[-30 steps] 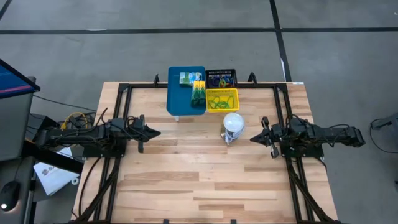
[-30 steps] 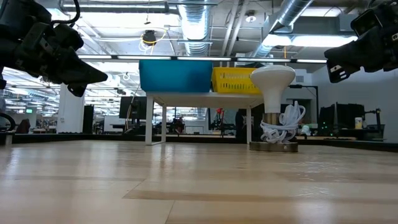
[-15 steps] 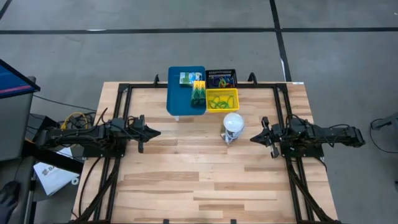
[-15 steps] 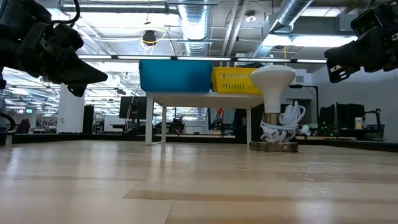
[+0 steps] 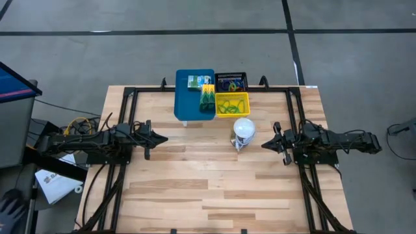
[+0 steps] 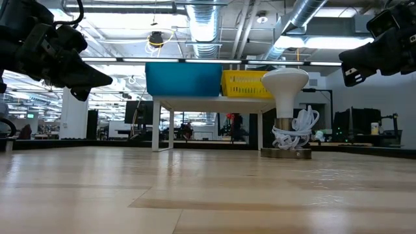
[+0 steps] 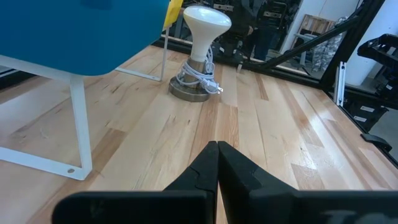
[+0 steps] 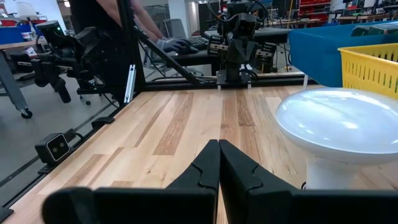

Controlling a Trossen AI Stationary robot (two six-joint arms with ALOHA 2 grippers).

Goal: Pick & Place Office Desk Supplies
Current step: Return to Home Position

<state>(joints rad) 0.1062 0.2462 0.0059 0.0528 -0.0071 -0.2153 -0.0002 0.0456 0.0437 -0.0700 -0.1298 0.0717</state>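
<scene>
Hanging empty, both arms flank the shelved bins

Seen from above, the left gripper sits at 9 o'clock on the table and the right gripper at 3 o'clock, well apart. Each wrist view shows its own fingers pressed tip to tip with nothing between them. At 12 o'clock stand the blue bin, the black bin and the yellow bin. The high view looks into them: packets and the crayon box lie in the blue one, loops in the yellow, more in the black. The low view gives just the blue and yellow walls atop the white shelf, with the black bin hidden. The white lamp stands at 1 o'clock.
</scene>
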